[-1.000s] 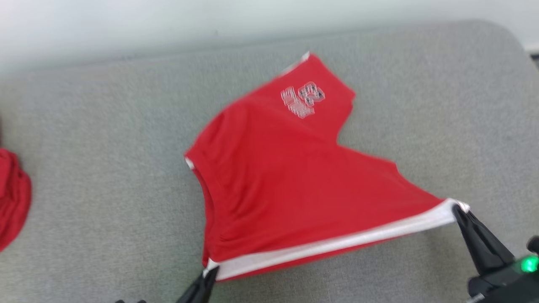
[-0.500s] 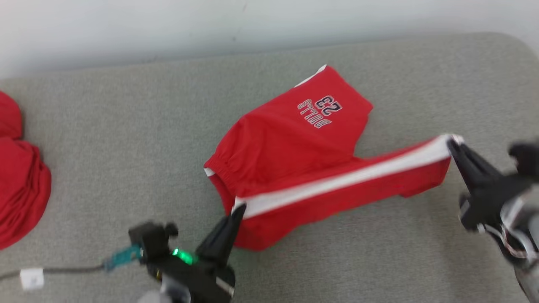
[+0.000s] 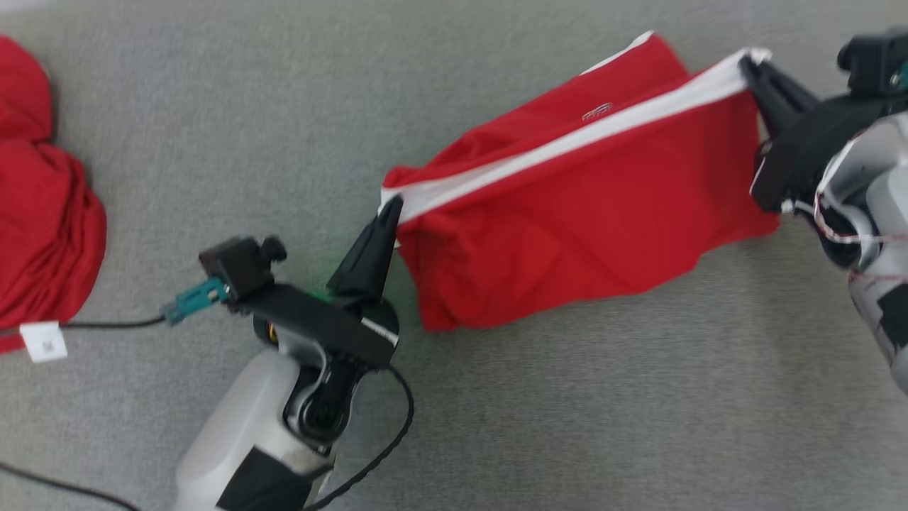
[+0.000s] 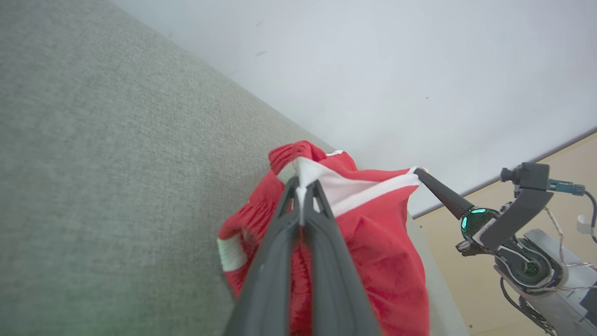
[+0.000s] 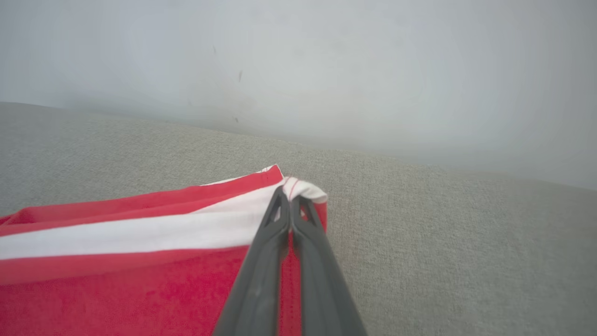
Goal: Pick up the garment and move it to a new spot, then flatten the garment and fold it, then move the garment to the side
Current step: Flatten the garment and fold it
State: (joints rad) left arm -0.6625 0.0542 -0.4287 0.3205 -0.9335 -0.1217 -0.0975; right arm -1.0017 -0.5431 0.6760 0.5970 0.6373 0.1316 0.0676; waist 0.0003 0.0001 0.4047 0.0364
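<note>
Pinches the red garment [image 3: 582, 206] at both ends of its white stripe [image 3: 567, 138]. Clamps the stripe's lower-left end with the left gripper [image 3: 391, 207], just left of centre in the head view, both dark fingers pressed together with a sliver of white cloth caught between the tips, seen up close in the left wrist view. Grips the stripe's other end with the right gripper [image 3: 746, 64] at the upper right of the head view, jaws likewise closed tight on a small bunch of white hem, plain in the right wrist view. Holds the stripe taut in a straight line from centre-left up to the upper right, the red cloth hanging below it and seemingly draping onto the grey upholstered surface [image 3: 567, 411] around the middle of the frame. Shows a gathered waistband [image 4: 247, 219] just left of the left gripper's fingers in the left wrist view. Has a second heap of red cloth [image 3: 42, 206] at the far left edge of the head view, well apart from the garment, with a white tag [image 3: 44, 342] on a dark cable [image 3: 106, 324] just below it. Faces a pale wall [image 4: 373, 70] beyond the surface in both wrist views
</note>
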